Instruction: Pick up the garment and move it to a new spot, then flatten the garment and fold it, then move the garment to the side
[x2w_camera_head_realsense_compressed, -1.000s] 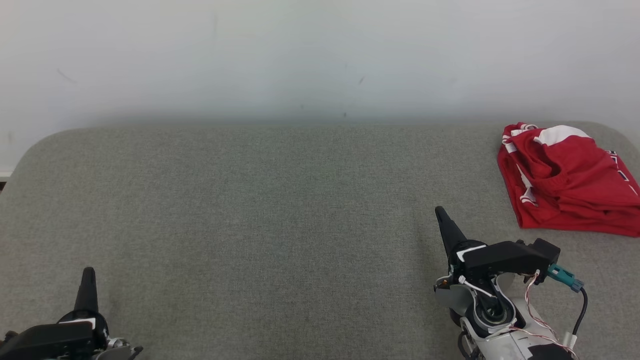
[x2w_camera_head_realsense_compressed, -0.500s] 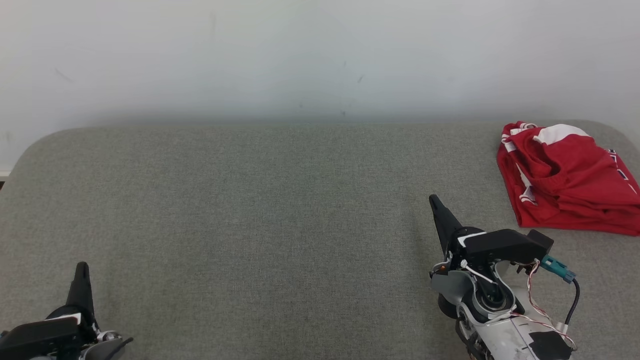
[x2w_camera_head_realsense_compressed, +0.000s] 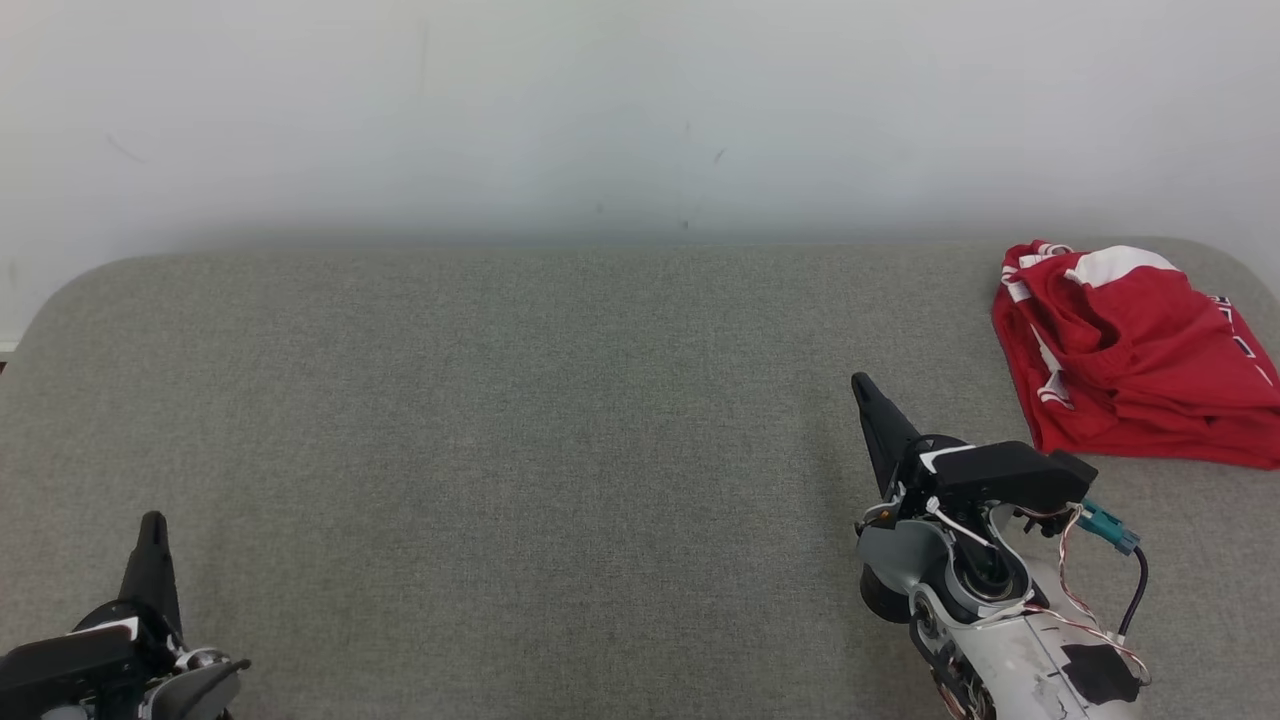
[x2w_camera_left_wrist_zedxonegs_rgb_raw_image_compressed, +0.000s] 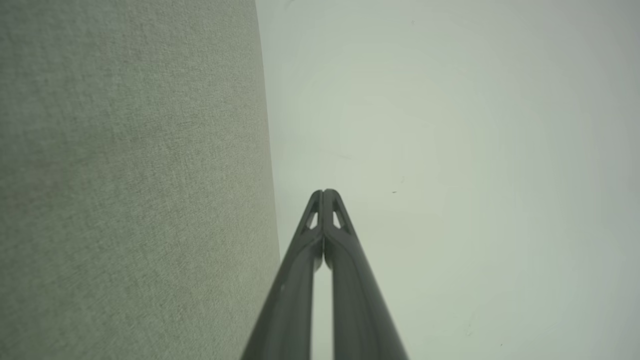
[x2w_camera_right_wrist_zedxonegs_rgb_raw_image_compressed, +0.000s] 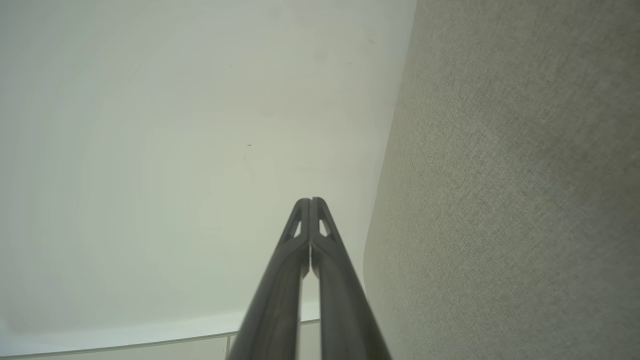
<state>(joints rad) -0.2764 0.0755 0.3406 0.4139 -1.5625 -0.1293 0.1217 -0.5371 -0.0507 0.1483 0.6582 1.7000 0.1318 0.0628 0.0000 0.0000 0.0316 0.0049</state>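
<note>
The garment (x2w_camera_head_realsense_compressed: 1130, 360) lies bunched at the far right of the grey surface (x2w_camera_head_realsense_compressed: 500, 400), beyond and right of your right gripper (x2w_camera_head_realsense_compressed: 862, 390), the nearer one. It and the left gripper (x2w_camera_head_realsense_compressed: 152, 528) are pinched closed and empty.

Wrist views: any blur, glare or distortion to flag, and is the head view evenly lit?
Head view: soft even light, no glare, red garment sharp. Left wrist view: edge of grey surface bows; left gripper crisp. Right wrist view: same bowing; right gripper crisp.
</note>
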